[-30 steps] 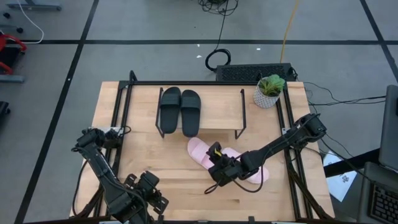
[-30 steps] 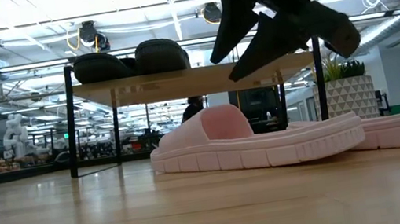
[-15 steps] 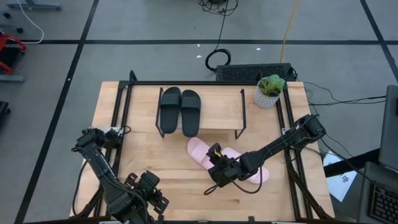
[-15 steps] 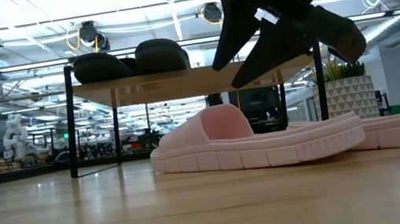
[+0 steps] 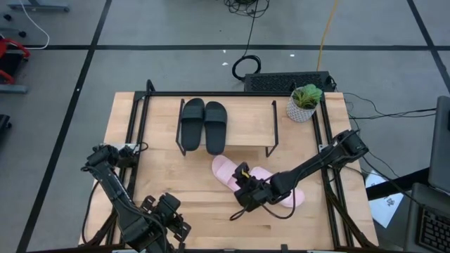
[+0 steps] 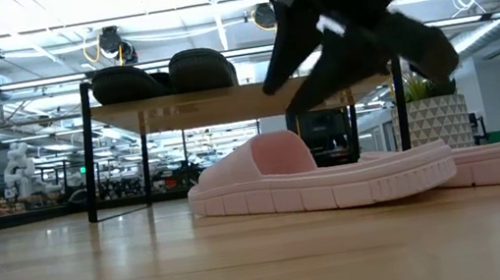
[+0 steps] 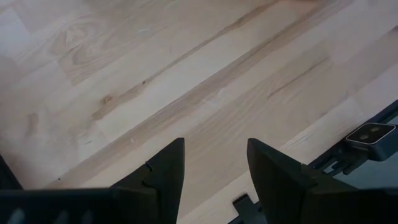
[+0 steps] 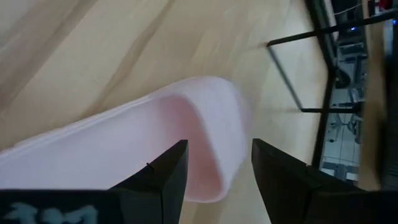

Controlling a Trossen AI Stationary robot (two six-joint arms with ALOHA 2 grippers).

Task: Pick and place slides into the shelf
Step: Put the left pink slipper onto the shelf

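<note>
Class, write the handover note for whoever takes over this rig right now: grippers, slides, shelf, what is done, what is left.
Right gripper: open, above the pink slides, holding nothing.
Left gripper: open, empty, waiting at the table's near left.
Done: black slides sit side by side on the shelf.
Left: both pink slides lie on the table in front of the shelf; pick and place each.

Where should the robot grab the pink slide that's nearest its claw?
Probably by one side edge of the sole or the wide strap of the nearer pink slide, coming from above. It lies flat on the table, and the right gripper hovers open over it, so a fingertip likely slips inside easily.
</note>
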